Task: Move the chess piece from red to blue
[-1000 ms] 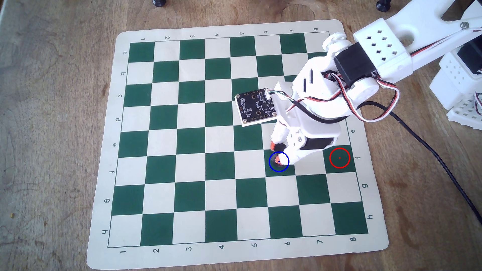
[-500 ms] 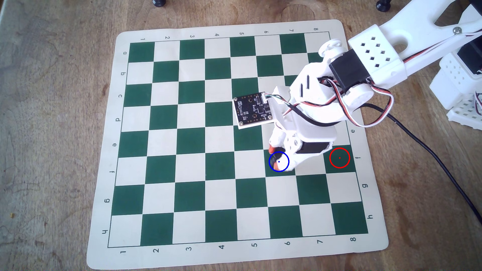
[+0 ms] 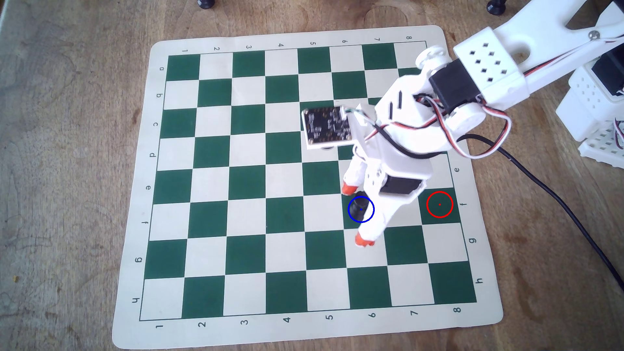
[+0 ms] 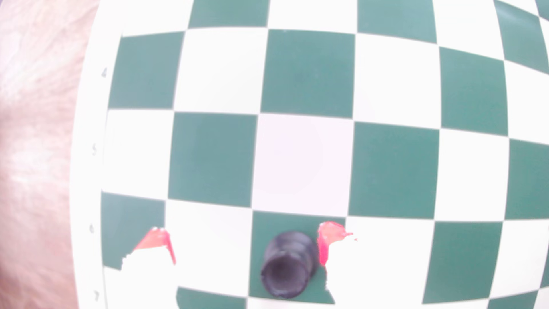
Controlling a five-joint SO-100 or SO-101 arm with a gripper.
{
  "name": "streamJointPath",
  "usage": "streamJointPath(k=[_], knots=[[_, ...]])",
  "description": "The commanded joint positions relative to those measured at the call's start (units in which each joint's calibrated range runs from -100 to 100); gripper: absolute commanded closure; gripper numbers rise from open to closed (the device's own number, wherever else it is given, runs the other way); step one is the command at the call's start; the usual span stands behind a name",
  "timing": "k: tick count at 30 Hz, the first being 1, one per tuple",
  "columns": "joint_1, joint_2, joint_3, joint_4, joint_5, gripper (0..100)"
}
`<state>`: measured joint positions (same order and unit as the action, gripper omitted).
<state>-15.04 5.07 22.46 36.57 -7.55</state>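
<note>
The black rook [image 3: 360, 204] stands upright on a green square inside the blue circle [image 3: 349, 213] in the overhead view. My gripper [image 3: 357, 214] is open and straddles it, one orange fingertip [image 3: 349, 189] above the rook and one below. In the wrist view the rook [image 4: 286, 264] sits low in the frame, close against the right orange fingertip [image 4: 326, 242] and well apart from the left one; my gripper [image 4: 242, 243] holds nothing. The red circle [image 3: 439, 204] lies empty on a green square two columns right of the blue one.
The green-and-cream chessboard mat [image 3: 236, 189] lies on a wooden table [image 3: 67, 168]. The arm's white base [image 3: 594, 101] and a black cable [image 3: 553, 199] are at the right. Two dark round objects [image 3: 206, 3] [image 3: 495, 6] sit at the top edge.
</note>
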Motion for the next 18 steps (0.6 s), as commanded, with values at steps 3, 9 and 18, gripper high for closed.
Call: streamJointPath(k=[3, 9, 18], knots=[[0.1, -24.0, 8.1, -4.9, 0.7, 92], [2.3, -50.1, 21.0, -3.8, 1.4, 100], [11.7, -89.7, 47.3, -27.3, 7.5, 100]])
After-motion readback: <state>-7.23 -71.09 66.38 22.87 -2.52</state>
